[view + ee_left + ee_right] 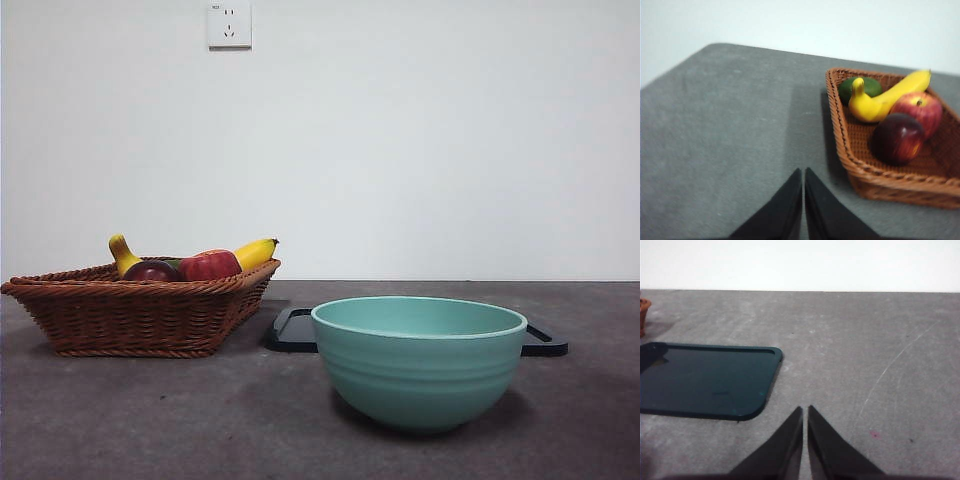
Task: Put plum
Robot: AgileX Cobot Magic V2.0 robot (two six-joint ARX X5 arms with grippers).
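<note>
The plum (897,138), dark maroon and glossy, lies in a brown wicker basket (890,177) beside a red apple (920,110). In the front view the plum (151,271) peeks over the basket (130,315) rim at the left. My left gripper (803,172) is shut and empty, hovering over bare table beside the basket and apart from the plum. Over grey table near a dark tray, my right gripper (805,411) is shut and holds nothing. Neither arm shows in the front view.
The basket also holds a yellow banana (885,97) and a green fruit (860,86). A teal bowl (419,360) stands front centre. Behind it lies a dark flat tray (292,330), seen again as the tray (705,380) in the right wrist view.
</note>
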